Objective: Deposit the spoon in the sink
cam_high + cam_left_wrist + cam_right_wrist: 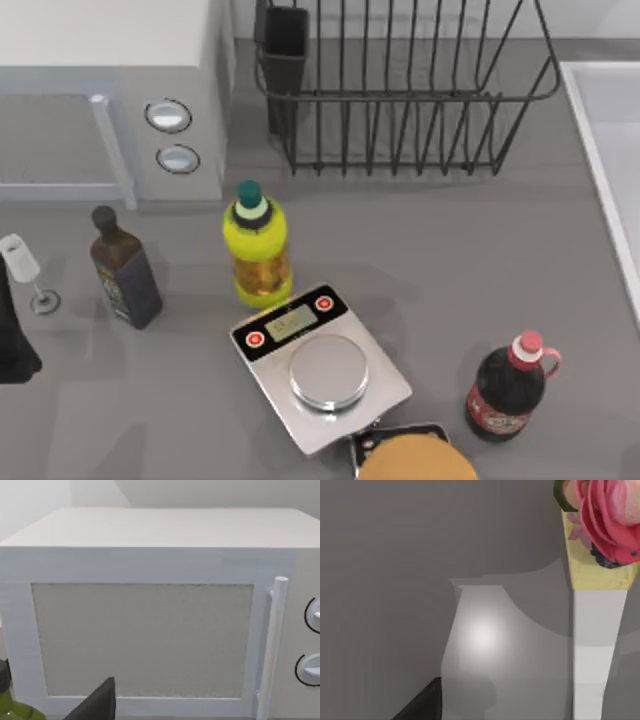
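My left gripper (100,703) sits low at the table's left edge, facing the white microwave (110,90); I cannot tell whether it is open or closed, and it looks parked, not working. Going rightward in the top view: a wine glass (22,262) at the far left, a dark bottle (126,270) just beside it, and a yellow-green bottle (258,247) standing upright near the microwave's dials. A kitchen scale (322,367) lies angled in the middle with nothing on its pan. The black wire dish rack (400,95) stands behind it. A dark red-capped bottle (510,390) stands right of the scale, and a round tan-orange thing (415,462) pokes in at the near edge. The sink (600,150) lies along the right edge, well apart from the bottles. My right gripper (420,703) hangs over grey tabletop near a pink flower (605,515); again I cannot tell its state. Where the spoon lies I cannot tell, so I judge the deposit not yet begun. The sink's side suits the right arm.
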Controlling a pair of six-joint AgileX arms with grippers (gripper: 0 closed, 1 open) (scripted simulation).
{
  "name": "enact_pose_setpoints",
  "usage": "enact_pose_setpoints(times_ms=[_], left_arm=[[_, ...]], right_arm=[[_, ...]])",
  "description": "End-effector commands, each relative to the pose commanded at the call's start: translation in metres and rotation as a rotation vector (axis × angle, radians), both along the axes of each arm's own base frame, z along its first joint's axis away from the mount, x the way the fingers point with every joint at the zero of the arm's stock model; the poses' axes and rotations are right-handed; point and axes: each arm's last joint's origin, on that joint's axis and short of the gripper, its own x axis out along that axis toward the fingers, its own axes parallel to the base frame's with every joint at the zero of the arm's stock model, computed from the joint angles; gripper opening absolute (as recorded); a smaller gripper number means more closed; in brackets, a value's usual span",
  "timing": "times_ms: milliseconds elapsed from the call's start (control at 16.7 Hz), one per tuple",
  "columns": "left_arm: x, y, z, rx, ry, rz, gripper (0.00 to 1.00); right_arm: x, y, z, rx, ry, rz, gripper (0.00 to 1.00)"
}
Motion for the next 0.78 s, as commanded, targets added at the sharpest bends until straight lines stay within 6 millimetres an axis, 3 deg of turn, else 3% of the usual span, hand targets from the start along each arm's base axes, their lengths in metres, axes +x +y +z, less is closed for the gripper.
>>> enact_pose_setpoints(times_ms=[60,300,780], left_arm=[[0.000,0.000,0.000,0.000,0.000,0.000,1.00],[0.000,0.000,0.000,0.000,0.000,0.000,1.00],[0.000,0.000,0.000,0.000,0.000,0.000,1.00]], right_arm=[[0.002,-0.001,0.022,-0.001,-0.032,-0.001,0.00],[0.007,-0.004,0.038,-0.004,-0.039,0.001,0.00],[0.003,-0.002,0.114,0.004,-0.021,-0.001,0.00]])
